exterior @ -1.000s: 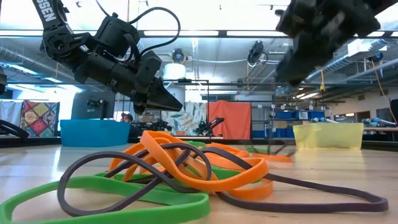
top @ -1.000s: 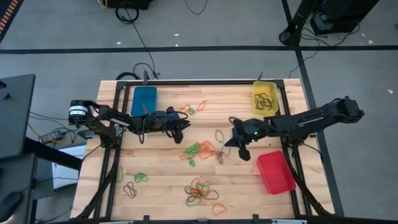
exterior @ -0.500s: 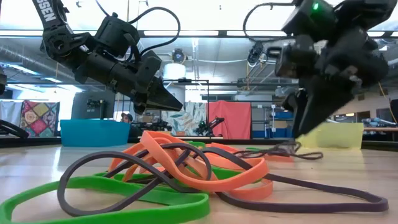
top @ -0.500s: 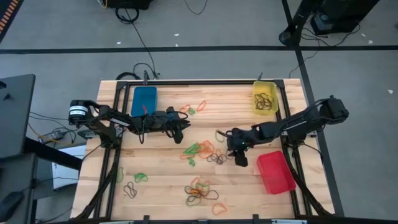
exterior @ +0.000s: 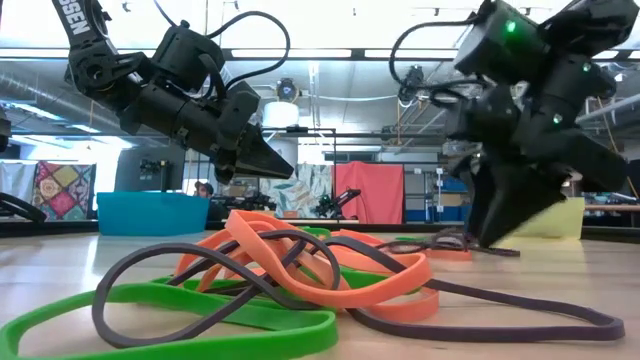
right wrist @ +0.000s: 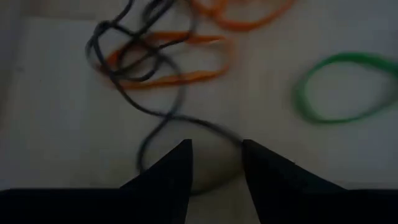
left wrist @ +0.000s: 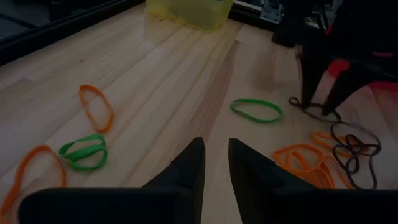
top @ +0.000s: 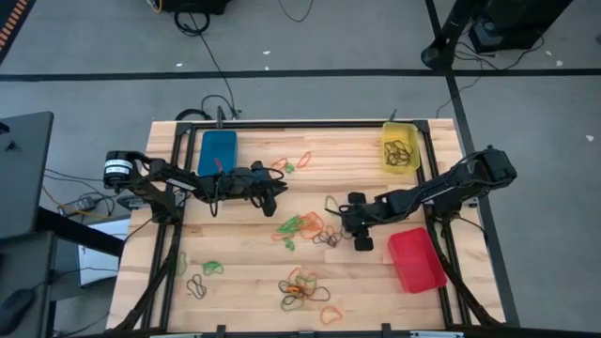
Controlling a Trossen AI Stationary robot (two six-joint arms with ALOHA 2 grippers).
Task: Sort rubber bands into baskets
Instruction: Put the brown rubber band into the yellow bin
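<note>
Rubber bands (top: 302,225) were scattered all over the wooden table (top: 244,268): a mixed orange, green and dark tangle near the middle, another heap (top: 302,289) closer to the front edge, plus a few loose ones at the front left and a couple up by the back. The right gripper (top: 346,217) was down low at the right end of the middle tangle, fingers parted with a small gap, and a dark band (right wrist: 163,118) lay on the wood right in front of the tips; couldn't really tell if it had hold of it or was just straddling it. A lone green band (right wrist: 339,87) sat just beside that spot. The left gripper (top: 278,192) hung above the table next to the blue basket (top: 217,150), fingers only slightly apart with nothing between them. The yellow basket (top: 399,148) at the back right already had some dark bands in it, and the red basket (top: 416,260) sat at the right front.
</note>
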